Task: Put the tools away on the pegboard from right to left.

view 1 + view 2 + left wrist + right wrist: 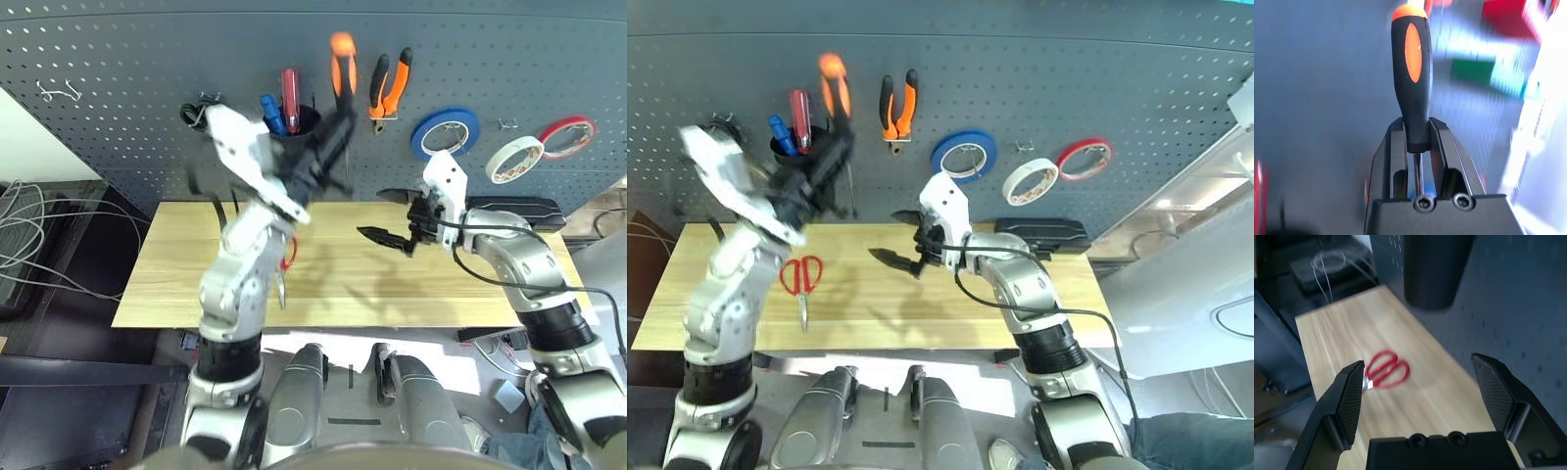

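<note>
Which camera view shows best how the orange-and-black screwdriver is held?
The left wrist view: the screwdriver stands between the left gripper fingers, clamped at its handle base. Both eye views show it blurred, raised before the pegboard. The right wrist view shows the red-handled scissors instead.

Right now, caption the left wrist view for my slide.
Left gripper shut on the orange-and-black screwdriver, handle pointing away, against the blurred grey-blue pegboard.
</note>
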Robot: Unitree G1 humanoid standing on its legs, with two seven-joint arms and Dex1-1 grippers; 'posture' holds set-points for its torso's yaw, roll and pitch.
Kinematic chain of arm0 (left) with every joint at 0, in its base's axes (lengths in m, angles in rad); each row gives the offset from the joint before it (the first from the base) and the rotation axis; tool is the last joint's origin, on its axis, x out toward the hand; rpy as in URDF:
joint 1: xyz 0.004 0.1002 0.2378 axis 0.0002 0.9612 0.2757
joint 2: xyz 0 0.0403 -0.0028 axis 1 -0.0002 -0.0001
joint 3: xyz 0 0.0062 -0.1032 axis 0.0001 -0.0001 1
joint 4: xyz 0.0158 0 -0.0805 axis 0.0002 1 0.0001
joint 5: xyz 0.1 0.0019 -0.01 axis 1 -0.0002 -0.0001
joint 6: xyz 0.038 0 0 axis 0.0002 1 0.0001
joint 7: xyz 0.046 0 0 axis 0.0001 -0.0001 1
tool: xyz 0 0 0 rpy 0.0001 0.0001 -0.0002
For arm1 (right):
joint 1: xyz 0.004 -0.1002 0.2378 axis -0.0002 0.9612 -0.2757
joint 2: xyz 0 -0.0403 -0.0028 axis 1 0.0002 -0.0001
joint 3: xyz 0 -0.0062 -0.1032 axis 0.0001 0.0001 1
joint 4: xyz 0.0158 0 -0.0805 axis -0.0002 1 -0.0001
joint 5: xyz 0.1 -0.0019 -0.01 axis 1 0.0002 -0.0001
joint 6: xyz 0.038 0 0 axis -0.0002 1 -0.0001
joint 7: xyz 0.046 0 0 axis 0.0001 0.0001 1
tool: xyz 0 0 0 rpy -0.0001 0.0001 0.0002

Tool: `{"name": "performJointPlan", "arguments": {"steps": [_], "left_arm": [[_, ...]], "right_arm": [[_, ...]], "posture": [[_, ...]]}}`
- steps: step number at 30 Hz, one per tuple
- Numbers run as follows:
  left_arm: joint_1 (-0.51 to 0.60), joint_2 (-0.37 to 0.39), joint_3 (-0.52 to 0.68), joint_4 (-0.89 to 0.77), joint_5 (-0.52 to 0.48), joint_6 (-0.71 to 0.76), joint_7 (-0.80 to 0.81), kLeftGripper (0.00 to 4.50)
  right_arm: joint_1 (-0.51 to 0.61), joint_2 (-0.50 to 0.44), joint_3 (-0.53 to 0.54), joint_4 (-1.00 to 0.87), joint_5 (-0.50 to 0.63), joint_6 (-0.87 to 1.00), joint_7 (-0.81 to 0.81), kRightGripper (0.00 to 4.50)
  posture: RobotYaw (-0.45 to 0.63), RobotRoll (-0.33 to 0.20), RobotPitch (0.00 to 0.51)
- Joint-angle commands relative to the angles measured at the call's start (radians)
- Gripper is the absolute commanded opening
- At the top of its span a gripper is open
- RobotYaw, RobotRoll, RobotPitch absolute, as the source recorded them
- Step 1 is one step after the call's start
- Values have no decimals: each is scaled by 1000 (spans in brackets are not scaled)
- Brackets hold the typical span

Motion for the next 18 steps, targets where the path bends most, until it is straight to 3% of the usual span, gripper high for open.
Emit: {"name": "performJointPlan", "arguments": {"steps": [1,6,12,18], "left_arm": [[-72,38,42,35,17,-49,19,549],[-95,98,59,194,106,-187,7,549],[-56,100,27,378,176,-340,-43,549],[-25,115,-15,484,242,-359,-54,549]], "right_arm": [[-42,36,-40,3,31,-24,-37,4500],[-115,105,-86,28,41,-49,-116,4500],[-157,123,-92,43,42,-58,-143,4500],[-170,126,-93,41,50,-54,-157,4500]], "posture": [[93,0,197],[86,0,191],[73,0,185],[63,0,183]]}}
